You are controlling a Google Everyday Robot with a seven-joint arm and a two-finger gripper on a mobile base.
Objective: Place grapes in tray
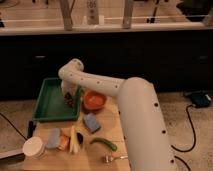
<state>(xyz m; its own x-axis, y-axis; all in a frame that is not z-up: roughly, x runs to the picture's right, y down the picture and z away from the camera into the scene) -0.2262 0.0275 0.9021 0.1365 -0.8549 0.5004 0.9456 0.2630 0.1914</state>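
Pincer (71, 95) hovers by bumpy grapes (68, 100) over rimmed green tray (47, 106).

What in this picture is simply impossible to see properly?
All in the camera view:
1. Pincer, over the tray's right side: mostly hidden by the arm's end.
2. Grapes: only a dark blur at the pincer; whether they are held or lying in the tray cannot be told.
3. Metal utensil near the bottom edge: too small to name.

Dark cabinets (150, 60) behind the worktop (107, 137), speckled floor (202, 150), pale ledge (160, 27) above. The tool (70, 98) hangs at the worktop's far left.
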